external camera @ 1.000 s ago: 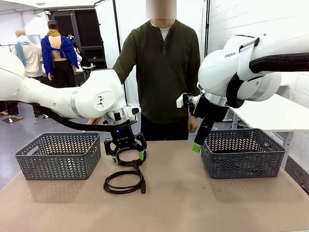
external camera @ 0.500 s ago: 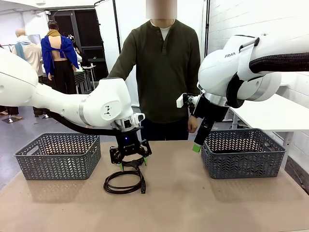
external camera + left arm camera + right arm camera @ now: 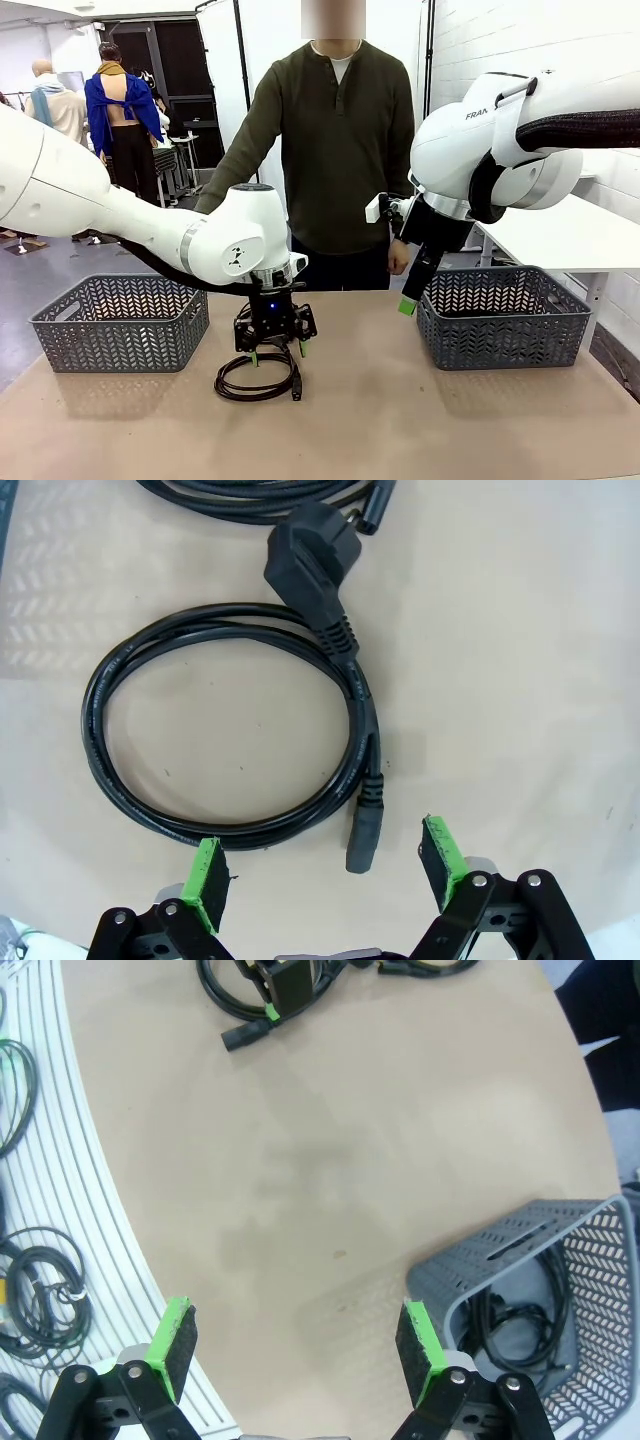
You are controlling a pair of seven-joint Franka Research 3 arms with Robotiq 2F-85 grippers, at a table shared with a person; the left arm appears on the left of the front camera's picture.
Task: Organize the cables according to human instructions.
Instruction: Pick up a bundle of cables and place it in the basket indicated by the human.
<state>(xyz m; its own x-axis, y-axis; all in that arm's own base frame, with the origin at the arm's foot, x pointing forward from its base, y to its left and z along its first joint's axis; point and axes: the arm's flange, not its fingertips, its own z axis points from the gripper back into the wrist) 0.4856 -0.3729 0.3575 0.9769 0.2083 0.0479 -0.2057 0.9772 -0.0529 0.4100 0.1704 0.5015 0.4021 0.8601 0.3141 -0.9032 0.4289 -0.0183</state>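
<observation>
Left jaws hang spread over the coiled power cable [image 3: 97,720] on the tabletop [image 3: 400,420], with its connector [image 3: 364,832] at their 12 o'clock, apparently poised to pinch. Right jaws, spread and empty, hover at the right basket's [image 3: 503,316] 10 o'clock.

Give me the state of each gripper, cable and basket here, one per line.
left gripper: open, over the near cable's small plug, holding nothing.
right gripper: open, holding nothing, by the right basket.
near cable: coiled, flat on the table.
far cable: on the table, only partly in view.
right basket: upright, a third cable inside.
left basket: upright, contents cannot be told.
</observation>
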